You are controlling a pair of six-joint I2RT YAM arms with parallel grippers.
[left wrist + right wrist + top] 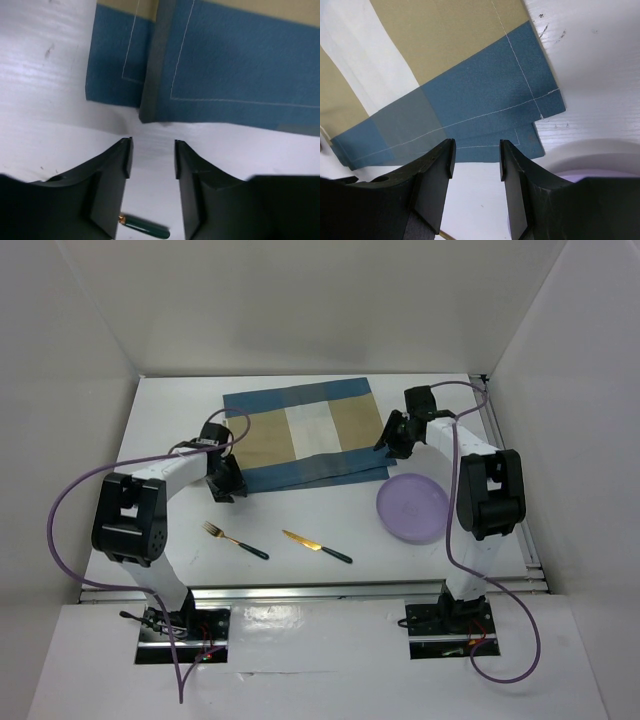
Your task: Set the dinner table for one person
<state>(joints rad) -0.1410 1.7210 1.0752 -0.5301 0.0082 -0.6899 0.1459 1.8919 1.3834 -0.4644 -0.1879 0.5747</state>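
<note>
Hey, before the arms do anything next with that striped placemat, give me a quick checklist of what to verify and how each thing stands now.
1. The left pincer open, empty: ok.
2. The right pincer open, empty: ok.
3. The placemat in one flat layer: not ok, folded layers show along its near edge.
4. The plate off the placemat: ok.
5. The fork and knife off the placemat: ok.
6. Each pincer's height above the table: cannot tell.
</note>
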